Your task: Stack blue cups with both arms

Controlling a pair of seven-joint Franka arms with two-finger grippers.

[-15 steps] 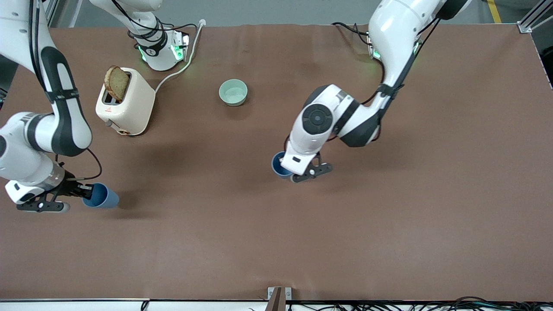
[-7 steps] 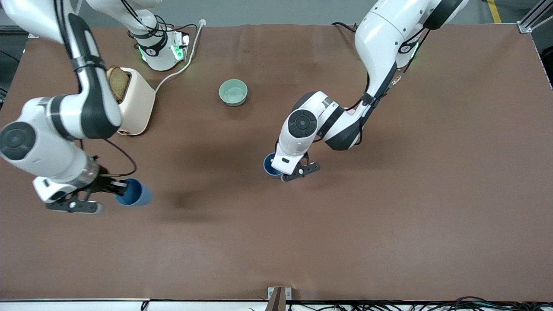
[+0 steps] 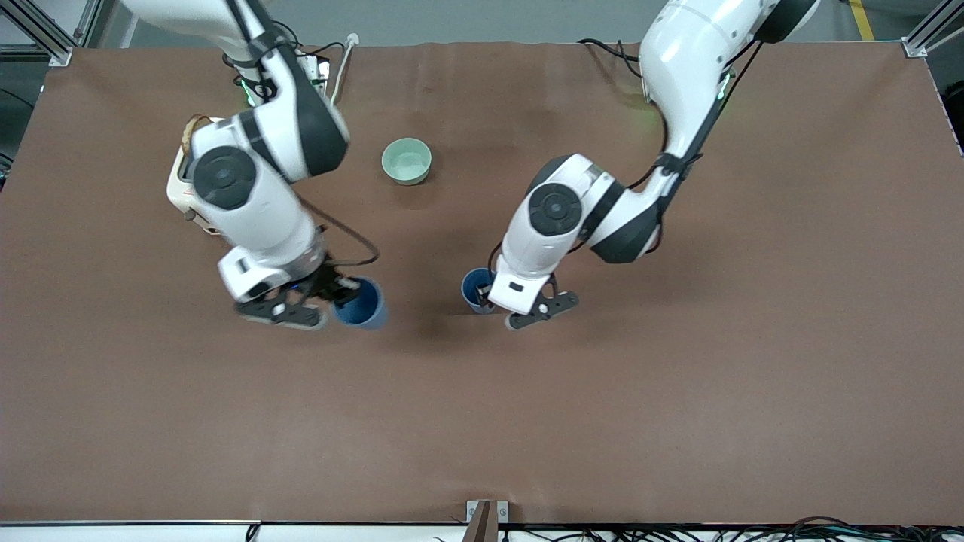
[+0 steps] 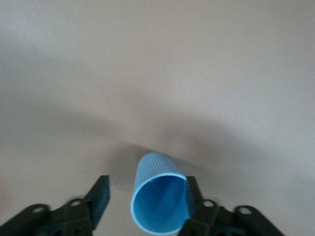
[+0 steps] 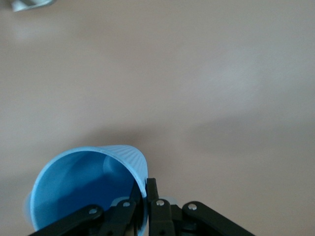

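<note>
**Q:** What did you have in front of you, largest first?

**A:** The brown table (image 3: pixel 678 414), then both arms reaching over its middle. The right arm (image 3: pixel 248 196) carried one blue cup (image 3: pixel 363 305) above the table, toward the middle. The second blue cup (image 3: pixel 474 288) was under the left arm (image 3: pixel 572 218), near the table's centre and apparently standing on it. A pale green bowl (image 3: pixel 407 161) sat farther from the front camera, well apart from both cups.

**Q:** How were your tools set?

**A:** The right gripper (image 5: pixel 146 196) was pinched on the carried cup's wall at the rim, one finger inside and one outside. The left gripper (image 4: pixel 146 191) was spread wide above the second cup, with neither finger touching it.

**Q:** How would the cups likely handle?

**A:** They were matte blue, tapered and finely ribbed, with no handles and open mouths. You could judge them light, thin-walled and somewhat springy. A rim pinch would let a cup swing, so a hold across the upper wall looked steadier. The unheld cup could tip or slide if nudged.
</note>
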